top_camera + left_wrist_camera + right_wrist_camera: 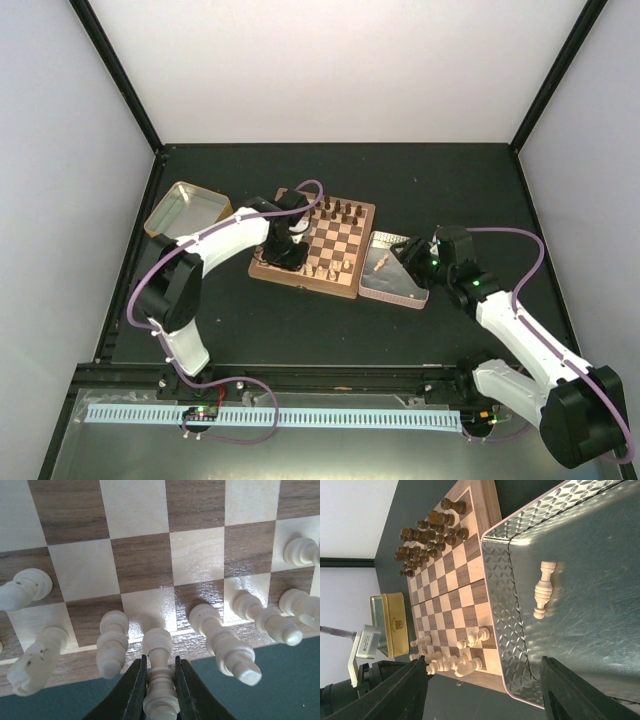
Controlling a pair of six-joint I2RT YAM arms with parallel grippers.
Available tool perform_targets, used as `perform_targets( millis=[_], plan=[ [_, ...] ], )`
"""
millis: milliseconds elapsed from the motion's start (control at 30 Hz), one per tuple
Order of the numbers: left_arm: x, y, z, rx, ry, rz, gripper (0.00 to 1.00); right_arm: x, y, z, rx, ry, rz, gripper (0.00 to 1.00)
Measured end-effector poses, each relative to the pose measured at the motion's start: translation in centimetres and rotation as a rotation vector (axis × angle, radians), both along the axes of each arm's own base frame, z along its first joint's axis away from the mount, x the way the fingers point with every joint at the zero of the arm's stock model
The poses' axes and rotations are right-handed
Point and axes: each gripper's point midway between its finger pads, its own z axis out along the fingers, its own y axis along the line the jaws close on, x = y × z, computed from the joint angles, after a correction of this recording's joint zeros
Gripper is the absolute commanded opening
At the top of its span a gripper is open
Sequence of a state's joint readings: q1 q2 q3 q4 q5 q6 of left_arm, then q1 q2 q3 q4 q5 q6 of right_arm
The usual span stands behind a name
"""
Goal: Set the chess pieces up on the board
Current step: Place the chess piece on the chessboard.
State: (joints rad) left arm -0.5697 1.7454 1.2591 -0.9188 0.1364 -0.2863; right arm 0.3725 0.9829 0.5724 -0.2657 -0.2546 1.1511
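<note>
A tan chessman [159, 680], cropped at the bottom edge, is pinched by the left gripper [161, 661], unseen from above; the right gripper [484, 661] is spread wide, empty.

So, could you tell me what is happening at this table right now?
The left pincer is shut on a light chess piece, holding it at the near edge row of the board beside other light pieces standing there. The right pincer hangs open above a metal tin where one light piece lies on its side. The dark pieces stand along the far side.
</note>
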Motion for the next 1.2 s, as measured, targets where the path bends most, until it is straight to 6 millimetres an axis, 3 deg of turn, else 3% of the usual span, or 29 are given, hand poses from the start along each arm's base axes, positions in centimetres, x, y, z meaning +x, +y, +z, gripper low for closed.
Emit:
perform_targets(
  millis=[533, 1067, 1200],
  plan=[
    [0.8, -0.2, -1.2, -0.006, 0.016, 0.005, 0.24, 0.0, 0.0, -0.4, -0.001, 0.014, 0.004, 0.62],
    [1.0, -0.8, -1.0, -0.036, 0.013, 0.013, 0.20, 0.0, 0.1, -0.5, -0.006, 0.014, 0.010, 0.62],
    [1.2, -0.9, -1.0, -0.041, 0.006, 0.018, 0.26, 0.0, 0.1, -0.5, -0.007, 0.013, 0.011, 0.62]
  ],
)
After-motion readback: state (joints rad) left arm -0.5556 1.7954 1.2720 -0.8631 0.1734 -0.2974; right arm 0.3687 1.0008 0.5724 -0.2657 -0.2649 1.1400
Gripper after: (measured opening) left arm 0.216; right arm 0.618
